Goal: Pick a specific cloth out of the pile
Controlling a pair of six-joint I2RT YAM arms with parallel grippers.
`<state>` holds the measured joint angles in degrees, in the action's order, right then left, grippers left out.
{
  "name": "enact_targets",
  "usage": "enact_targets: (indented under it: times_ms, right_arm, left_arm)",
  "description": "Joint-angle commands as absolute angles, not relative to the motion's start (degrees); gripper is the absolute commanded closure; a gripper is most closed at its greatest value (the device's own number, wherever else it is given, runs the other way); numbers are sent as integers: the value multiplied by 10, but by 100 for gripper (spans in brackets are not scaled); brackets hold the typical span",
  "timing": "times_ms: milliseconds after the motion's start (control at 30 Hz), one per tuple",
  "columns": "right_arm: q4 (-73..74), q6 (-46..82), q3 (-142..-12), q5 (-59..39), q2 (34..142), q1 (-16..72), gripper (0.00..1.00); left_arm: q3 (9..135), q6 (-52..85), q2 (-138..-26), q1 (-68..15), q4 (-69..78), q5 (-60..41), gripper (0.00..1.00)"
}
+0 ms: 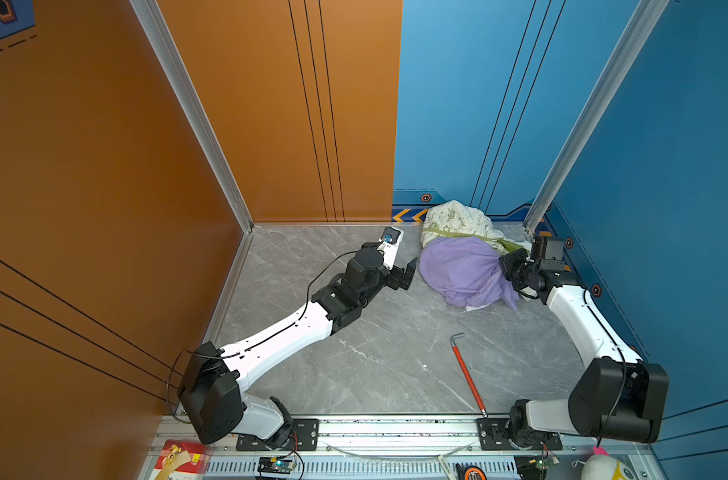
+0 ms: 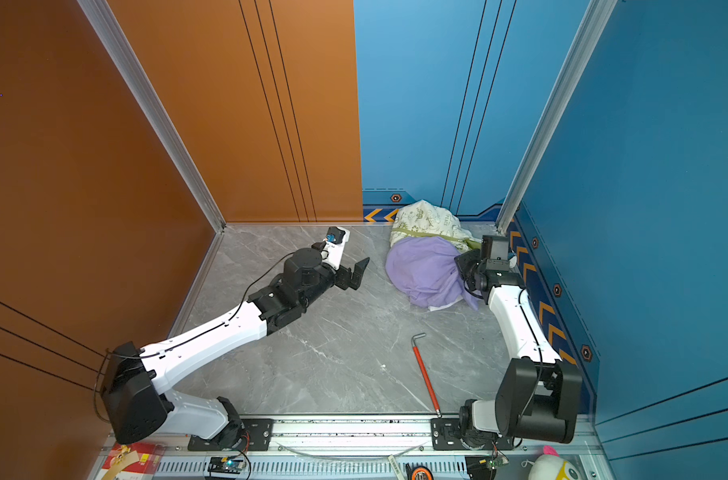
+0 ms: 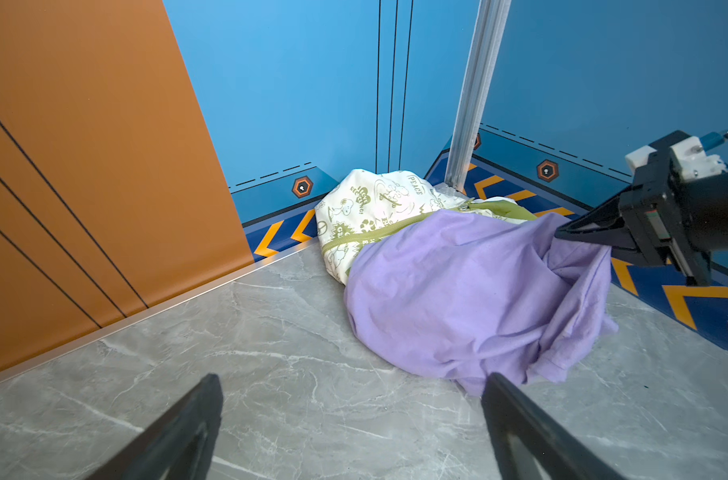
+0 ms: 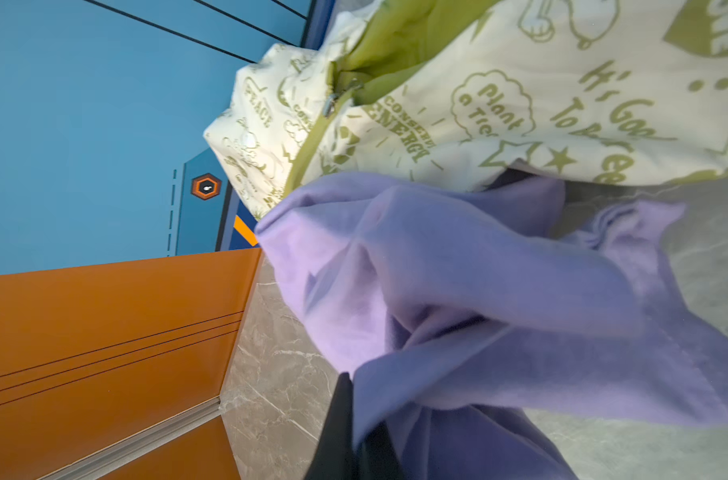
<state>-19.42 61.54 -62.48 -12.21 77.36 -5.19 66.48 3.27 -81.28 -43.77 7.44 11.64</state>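
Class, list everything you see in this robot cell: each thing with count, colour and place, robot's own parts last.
table: one, grey marbled, cell floor.
pile: one heap, white with green print and olive band, far right corner.
cloth: one, lavender, against the pile's front.
white fabric: one scrap, plain white, under the cloth's near edge.
hex key: one, red with grey bent end, near right of table.
orange wall: one, left and back.
blue wall: one, back and right.
red box: one, red, front ledge, left.
plush toy: one, white and yellow, front ledge, right.
left gripper: one, black, open, beside the cloth, apart from it.
right gripper: one, black, shut on the cloth's right side.
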Motion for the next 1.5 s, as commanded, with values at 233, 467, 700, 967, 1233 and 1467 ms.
enact_targets:
  times_ms: [233,467,700,967,1233,1467]
  right_arm:
    - [-181,523,-762,-12,792,78,100]
    - [-189,437,-869,1,856,167,100]
    - [-193,400,-940,-73,904,203,100]
    - [-203,376,-948,-94,910,228,100]
    - [-201,399,-934,-93,907,232,100]
    - [-191,436,-929,-72,900,234,100]
  left_arm:
    - [701,70,-802,-348,76,-68,2]
    - [668,93,-767,-297,77,-114,1]
    - [683,122,-787,-308,88,-154,7]
    - [699,95,-814,-356,89,-153,8]
    - [724,115,-875,-386,127,-151,12]
    - [736,169,-929,-402,177,-144,19]
